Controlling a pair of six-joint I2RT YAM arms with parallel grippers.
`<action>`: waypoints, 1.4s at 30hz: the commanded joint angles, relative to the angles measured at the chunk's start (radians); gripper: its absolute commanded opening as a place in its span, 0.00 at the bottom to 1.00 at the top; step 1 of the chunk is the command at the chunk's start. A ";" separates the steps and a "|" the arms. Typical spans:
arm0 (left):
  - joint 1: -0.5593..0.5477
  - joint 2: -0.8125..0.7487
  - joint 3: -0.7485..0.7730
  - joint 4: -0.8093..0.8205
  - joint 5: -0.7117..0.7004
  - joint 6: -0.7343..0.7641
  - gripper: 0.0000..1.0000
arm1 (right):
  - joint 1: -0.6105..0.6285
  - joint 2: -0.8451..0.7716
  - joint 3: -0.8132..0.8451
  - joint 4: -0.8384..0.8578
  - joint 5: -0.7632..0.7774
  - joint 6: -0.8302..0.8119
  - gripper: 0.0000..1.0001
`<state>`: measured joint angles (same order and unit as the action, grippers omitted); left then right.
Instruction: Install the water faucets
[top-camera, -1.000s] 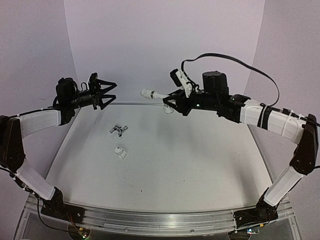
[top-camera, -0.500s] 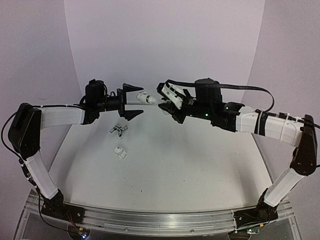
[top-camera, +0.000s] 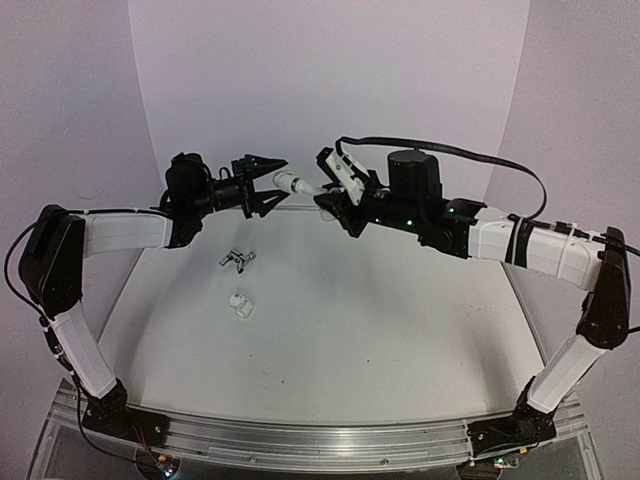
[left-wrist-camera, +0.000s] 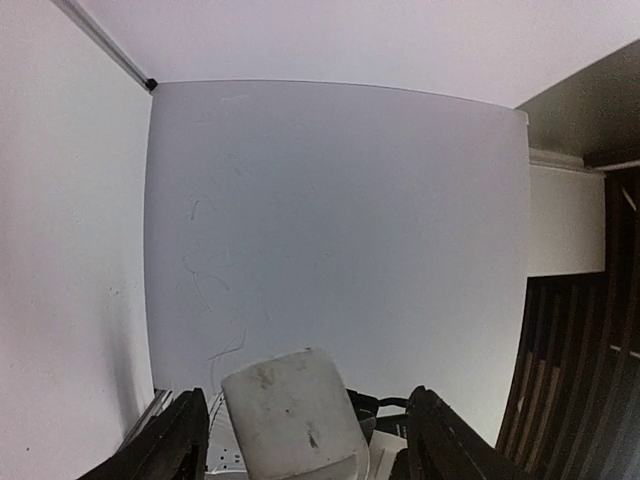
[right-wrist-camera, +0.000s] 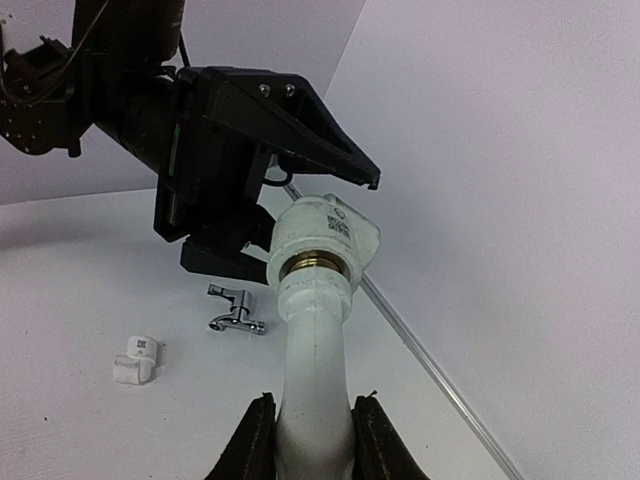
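The step in hand looks like a mid-air handover or joining, above the far edge of the worktop (top-camera: 400, 330). The left claw (top-camera: 279, 182) hangs there with its jaws apart, one finger on each side of the collared end of the white pipe fitting (right-wrist-camera: 318, 290). The left wrist view shows a gap on both sides, so nothing is gripped. Below it, left of centre on the worktop, lie the metal tap piece (top-camera: 237, 260) and, nearer the front edge, a small white fitting (top-camera: 240, 305), both untouched. To the right, the right claw (top-camera: 330, 196) is clamped on the pipe fitting's stem, holding it roughly level and pointed leftward. The next move likely calls for the left jaws to pinch the collar squarely while the right grip holds firm.
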<state>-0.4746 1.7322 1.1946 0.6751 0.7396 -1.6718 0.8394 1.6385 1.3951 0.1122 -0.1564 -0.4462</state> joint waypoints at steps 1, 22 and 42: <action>-0.008 0.052 0.031 0.174 0.040 0.055 0.66 | 0.010 0.000 0.065 0.076 0.003 0.086 0.00; -0.009 0.314 0.274 1.030 0.472 0.464 0.01 | -0.027 0.007 0.071 0.255 -0.348 1.048 0.00; 0.190 -0.040 -0.179 0.532 0.189 0.553 0.99 | -0.059 -0.062 -0.013 0.100 -0.105 0.436 0.00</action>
<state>-0.3033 1.8542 1.0326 1.2895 0.9749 -1.1690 0.7776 1.6424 1.3724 0.1642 -0.3266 0.2490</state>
